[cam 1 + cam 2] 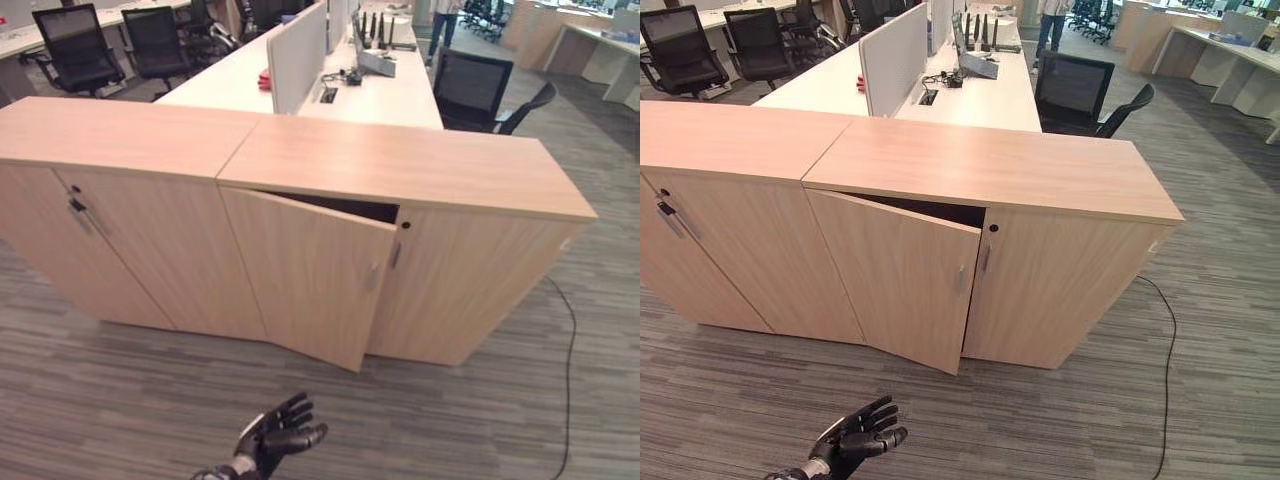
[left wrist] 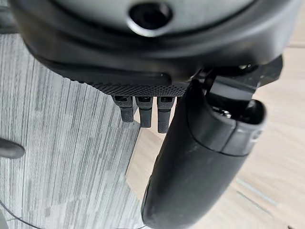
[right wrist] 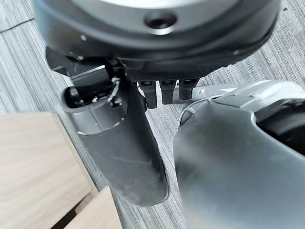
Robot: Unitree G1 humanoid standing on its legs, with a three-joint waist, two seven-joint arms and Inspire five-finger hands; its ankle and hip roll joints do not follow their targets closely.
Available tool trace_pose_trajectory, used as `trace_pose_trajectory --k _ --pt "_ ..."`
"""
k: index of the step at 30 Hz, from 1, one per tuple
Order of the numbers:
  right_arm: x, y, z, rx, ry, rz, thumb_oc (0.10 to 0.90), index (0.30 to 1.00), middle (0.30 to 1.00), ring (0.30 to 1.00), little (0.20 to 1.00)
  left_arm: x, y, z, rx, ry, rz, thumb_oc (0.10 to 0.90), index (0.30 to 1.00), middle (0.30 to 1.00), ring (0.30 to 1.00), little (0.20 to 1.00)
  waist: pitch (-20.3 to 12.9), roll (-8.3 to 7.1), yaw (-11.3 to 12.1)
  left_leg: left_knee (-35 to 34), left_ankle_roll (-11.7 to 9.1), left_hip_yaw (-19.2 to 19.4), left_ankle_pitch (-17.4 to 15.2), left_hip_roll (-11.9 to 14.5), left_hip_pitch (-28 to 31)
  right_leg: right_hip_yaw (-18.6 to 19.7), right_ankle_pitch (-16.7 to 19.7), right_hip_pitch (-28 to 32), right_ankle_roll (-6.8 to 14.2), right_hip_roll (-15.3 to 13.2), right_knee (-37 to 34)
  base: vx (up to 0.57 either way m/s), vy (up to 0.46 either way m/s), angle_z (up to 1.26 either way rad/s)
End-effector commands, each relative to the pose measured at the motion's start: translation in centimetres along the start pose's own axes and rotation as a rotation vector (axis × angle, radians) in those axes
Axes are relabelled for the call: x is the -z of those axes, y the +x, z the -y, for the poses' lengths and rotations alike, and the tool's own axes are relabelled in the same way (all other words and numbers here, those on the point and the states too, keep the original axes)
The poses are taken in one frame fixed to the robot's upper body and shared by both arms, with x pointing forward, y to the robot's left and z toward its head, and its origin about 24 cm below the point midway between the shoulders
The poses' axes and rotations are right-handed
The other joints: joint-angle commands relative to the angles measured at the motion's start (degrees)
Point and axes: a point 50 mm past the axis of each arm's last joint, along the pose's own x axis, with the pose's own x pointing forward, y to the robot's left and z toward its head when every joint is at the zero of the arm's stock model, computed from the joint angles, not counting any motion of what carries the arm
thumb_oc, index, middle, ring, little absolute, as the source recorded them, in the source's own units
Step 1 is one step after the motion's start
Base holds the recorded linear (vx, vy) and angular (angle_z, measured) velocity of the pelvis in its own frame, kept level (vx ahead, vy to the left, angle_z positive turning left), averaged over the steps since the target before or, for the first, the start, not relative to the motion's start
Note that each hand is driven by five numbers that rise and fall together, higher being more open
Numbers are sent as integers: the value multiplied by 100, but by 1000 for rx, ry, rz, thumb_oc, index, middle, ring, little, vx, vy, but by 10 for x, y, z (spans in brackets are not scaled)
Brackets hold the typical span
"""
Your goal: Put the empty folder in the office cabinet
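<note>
1. Here, a low light-wood office cabinet [image 1: 400, 170] spans the middle of the frame, its left-hand door [image 1: 310, 280] swung partly out, its right-hand door [image 1: 470, 285] flush and closed; a dark slit shows behind the open door's upper edge.

2. The left robot hand [image 1: 272, 436] hangs at the bottom centre of the frame above the grey striped carpet [image 1: 470, 420], well short of the door, its fingers loosely spread and grasping nothing.

3. The right robot hand [image 3: 119, 143] appears in its own wrist view over carpet, beside a corner of pale wood; its thumb is extended and the fingers, as far as they show, look relaxed and released, with nothing between them.

4. The folder is in neither hand; whether it lies inside, the narrow gap does not reveal. The scene would fit a folder already shelved with the door left to close, or one yet to be brought.

5. Risks, as judged: the half-open door juts toward the robot and could be knocked or catch an arm on any approach.

6. Behind, a long white table [image 1: 380, 90] with a grey divider panel [image 1: 295, 55] and black office chairs [image 1: 470, 85] fill the upper frame.
</note>
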Motion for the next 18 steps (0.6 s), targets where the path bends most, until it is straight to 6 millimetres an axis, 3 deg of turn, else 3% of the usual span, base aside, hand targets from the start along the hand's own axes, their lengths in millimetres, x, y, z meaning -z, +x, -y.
trace_pose_trajectory --k 1,3,6,7,10,11,13,14,16,17,18 --pt "-2 0 2 27 40 2 800 900 900 900 900 -50 15 19 69 8 254 800 900 900 900 900 -65 84 160 38 -355 -29 -223 593 209 -245 -236 -320 -61 240 9 25 -196 -6" --pt "-4 -1 8 38 6 -6 800 900 900 900 900 -29 22 7 5 -172 199 800 900 900 900 900 -32 85 145 77 -453 31 -136 830 263 -120 -396 -323 -185 497 2 23 -235 -7" --pt "-1 -2 14 52 -83 -40 800 900 900 900 900 -17 23 -1 -51 -242 162 800 900 900 900 900 -8 91 141 127 -485 66 -87 930 315 -69 -474 -279 -259 609 4 15 -153 -13" --pt "3 -5 25 72 -294 -105 800 900 900 900 900 -6 21 -11 -101 -277 127 800 900 900 900 900 59 91 152 505 -501 81 -130 1088 256 -4 -592 -239 -378 749 18 44 -141 -19" --pt "-11 -10 41 109 -644 -165 800 900 900 900 900 3 17 -23 -155 -250 87 800 900 900 900 900 260 77 280 1351 -533 -206 -203 1225 7 126 -817 -108 -502 930 21 -38 -140 -27" --pt "-21 -10 44 119 -715 -162 800 900 900 900 900 1 16 -26 -172 -233 93 800 900 900 900 900 375 30 340 1604 -396 -378 -84 1130 -208 76 -733 -151 -565 881 19 -148 -59 -23" --pt "-49 -13 51 163 -798 -110 800 900 900 900 900 -4 16 -36 -221 -134 92 800 900 900 900 900 543 -83 539 1820 -200 -1078 -339 566 -806 128 -757 -155 -571 803 10 -88 -44 -4" --pt "-57 -14 51 173 -817 -95 800 900 900 900 900 -6 15 -39 -239 -81 91 800 900 900 900 900 570 -118 599 1671 -162 -1252 -480 351 -920 137 -751 -146 -530 783 6 -1 -16 26" --pt "-64 -17 56 191 -825 -84 800 900 900 900 900 -6 15 -42 -246 -7 68 800 900 900 900 900 621 -103 661 1493 -125 -1367 -512 207 -964 165 -738 -141 -495 790 6 8 28 19" --pt "-74 -15 49 189 -828 -41 800 900 900 900 900 -3 14 -46 -261 73 32 800 900 900 900 900 685 -114 720 1566 -128 -1574 -490 69 -1148 230 -726 -147 -485 782 25 45 104 -4" --pt "-72 -12 40 168 -836 -27 800 900 900 900 900 16 12 -53 -274 213 -97 800 900 900 900 900 593 -36 675 1057 -95 -1651 -485 -33 -899 263 -695 -153 -428 791 31 30 88 -17"
